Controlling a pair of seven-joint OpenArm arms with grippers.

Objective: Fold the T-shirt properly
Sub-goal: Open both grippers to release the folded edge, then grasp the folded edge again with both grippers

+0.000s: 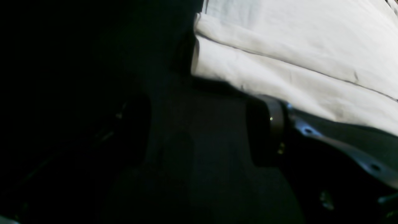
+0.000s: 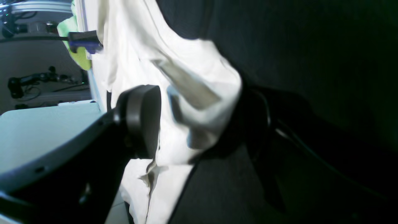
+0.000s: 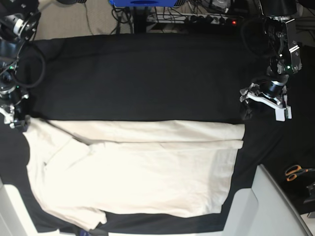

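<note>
**Shirt lies between both arms, far edge already turned over**

I see the T-shirt [image 3: 138,172] spread on the near half of the tabletop [image 3: 147,78], its long axis running left to right in the base view. Its far long edge looks folded over as a strip.

The right gripper [image 3: 15,118] stands at the collar-side far corner of the shirt. In its wrist view the jaws are apart with a bunch of cloth between them; I cannot tell if they press it.

The left gripper [image 3: 266,101] hovers just beyond the hem-side far corner, its jaws apart and empty, the cloth edge just beside them. I judge the right arm is nearer to its own corner than the left.
</note>
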